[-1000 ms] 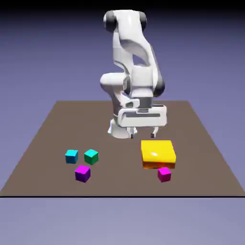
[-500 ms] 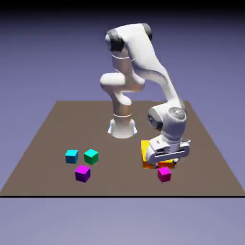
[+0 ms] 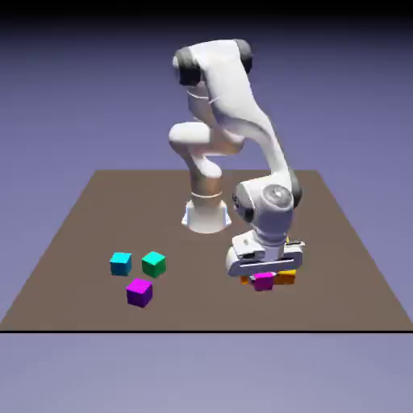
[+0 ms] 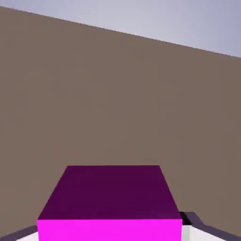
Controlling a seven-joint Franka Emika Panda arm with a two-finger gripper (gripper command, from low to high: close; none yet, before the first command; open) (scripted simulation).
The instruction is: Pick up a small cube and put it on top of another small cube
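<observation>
small cube (image 3: 263,281) clamped between end effector (image 3: 264,278) fingers

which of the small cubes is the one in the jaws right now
The pinkish-magenta cube by the yellow block, gripped between the jaws. The cyan, green and purple cubes sit apart, untouched.

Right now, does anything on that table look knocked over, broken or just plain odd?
Nothing stands out. The gripper is shut on the small pink cube, right by the yellow block. The blue, green and purple cubes sit flat on the table, apart.
</observation>
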